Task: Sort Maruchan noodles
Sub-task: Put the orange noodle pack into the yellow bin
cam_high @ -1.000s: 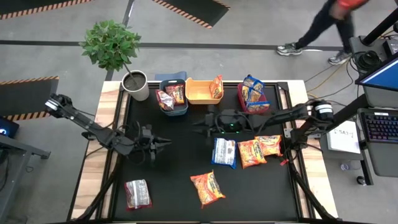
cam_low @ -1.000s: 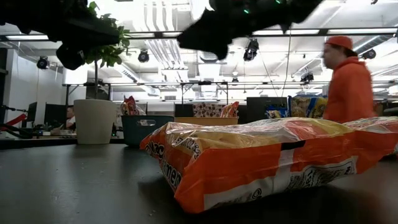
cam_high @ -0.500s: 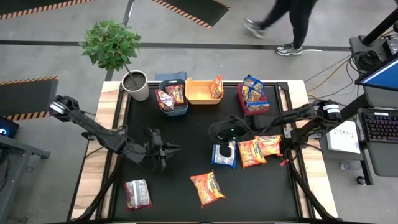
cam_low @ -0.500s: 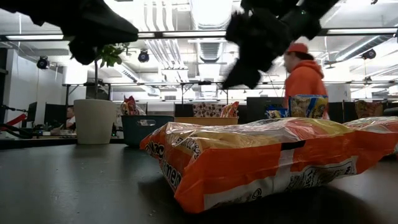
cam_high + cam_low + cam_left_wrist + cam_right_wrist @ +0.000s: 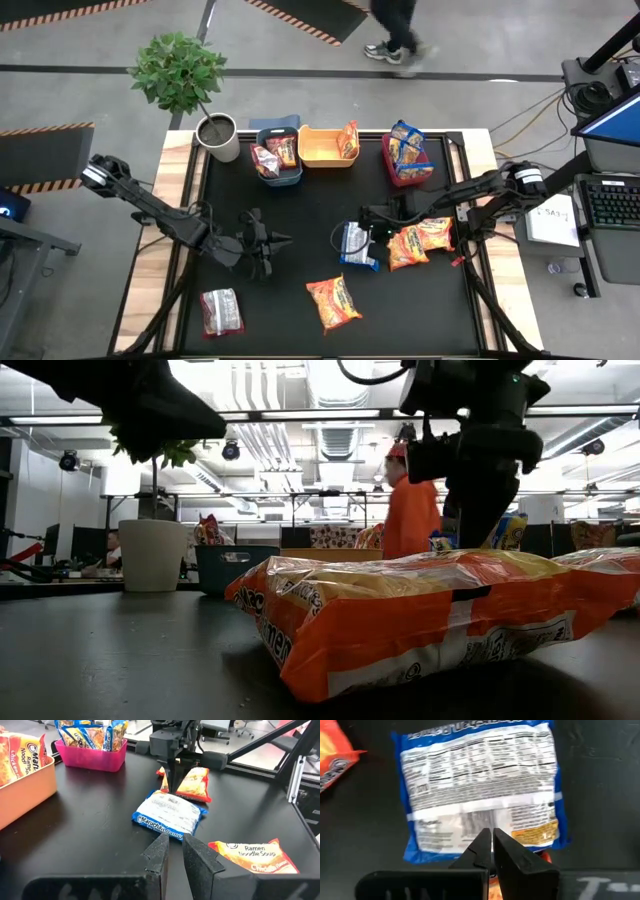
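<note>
The right gripper (image 5: 352, 238) has dropped over the blue packet (image 5: 356, 245), fingers pressed together (nothing held yet); the left gripper (image 5: 272, 243), fingers slightly apart, waits nearby.

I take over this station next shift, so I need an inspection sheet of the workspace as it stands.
Surface: black table mat on a wooden table.
Job's things: flat blue crinkly ramen packet under the right gripper; two orange packets beside it; one orange packet and one dark red packet at the near edge; others in the blue bin, yellow bin and red bin.
Clutter: potted plant at the far left corner.
Grippers: left gripper slightly open, holding nothing; right gripper shut over the blue packet.
Cables: bundle on the floor right of the table.
Surroundings: person walking behind the table.
</note>
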`<state>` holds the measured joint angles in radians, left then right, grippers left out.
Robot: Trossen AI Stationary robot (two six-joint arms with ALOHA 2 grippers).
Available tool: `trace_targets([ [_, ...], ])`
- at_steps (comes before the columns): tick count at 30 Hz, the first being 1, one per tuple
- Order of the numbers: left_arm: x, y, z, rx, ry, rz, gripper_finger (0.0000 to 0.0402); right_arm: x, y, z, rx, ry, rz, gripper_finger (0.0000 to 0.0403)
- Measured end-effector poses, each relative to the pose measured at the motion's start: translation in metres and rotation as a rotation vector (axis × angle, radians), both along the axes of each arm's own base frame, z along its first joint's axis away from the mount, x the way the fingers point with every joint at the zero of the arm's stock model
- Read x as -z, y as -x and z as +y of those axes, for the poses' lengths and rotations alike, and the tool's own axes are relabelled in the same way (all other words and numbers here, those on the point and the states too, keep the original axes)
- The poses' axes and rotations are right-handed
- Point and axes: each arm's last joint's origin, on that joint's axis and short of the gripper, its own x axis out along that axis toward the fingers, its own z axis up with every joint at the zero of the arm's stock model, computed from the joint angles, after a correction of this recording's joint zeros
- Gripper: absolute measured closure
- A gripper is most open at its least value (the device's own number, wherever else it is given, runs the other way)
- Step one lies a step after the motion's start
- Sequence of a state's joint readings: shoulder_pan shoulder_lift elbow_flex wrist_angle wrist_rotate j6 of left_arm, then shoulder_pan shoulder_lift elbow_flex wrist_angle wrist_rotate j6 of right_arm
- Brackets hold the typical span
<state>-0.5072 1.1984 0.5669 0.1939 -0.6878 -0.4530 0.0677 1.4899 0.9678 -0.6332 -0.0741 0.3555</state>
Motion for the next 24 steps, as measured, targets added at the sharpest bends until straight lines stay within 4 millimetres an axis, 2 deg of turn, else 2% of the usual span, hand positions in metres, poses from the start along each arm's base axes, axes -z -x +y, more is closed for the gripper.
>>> trace_targets([
  [6,0.004,0.002,0.001,0.0,-0.019,0.034,0.0363,0.006,0.0,-0.003,0.063,0.078,-0.018,0.0394],
  [9,0.007,0.001,0.0,0.005,-0.039,0.047,0.0363,0.004,-0.007,-0.004,0.088,0.117,-0.098,0.0394],
  [13,0.009,0.0,0.0,0.012,-0.063,0.061,0.0363,-0.004,-0.02,-0.002,0.037,0.136,-0.259,0.0394],
  [16,0.007,0.002,-0.001,0.046,-0.033,0.064,0.0363,-0.017,-0.022,-0.001,-0.025,0.162,-0.281,0.0394],
  [20,0.006,0.006,-0.005,0.153,0.059,0.104,0.0363,-0.04,-0.011,-0.002,0.002,0.145,-0.121,0.0394],
  [24,0.008,0.007,-0.005,0.175,0.068,0.123,0.0363,-0.047,0.006,-0.002,0.102,0.124,0.082,0.0394],
])
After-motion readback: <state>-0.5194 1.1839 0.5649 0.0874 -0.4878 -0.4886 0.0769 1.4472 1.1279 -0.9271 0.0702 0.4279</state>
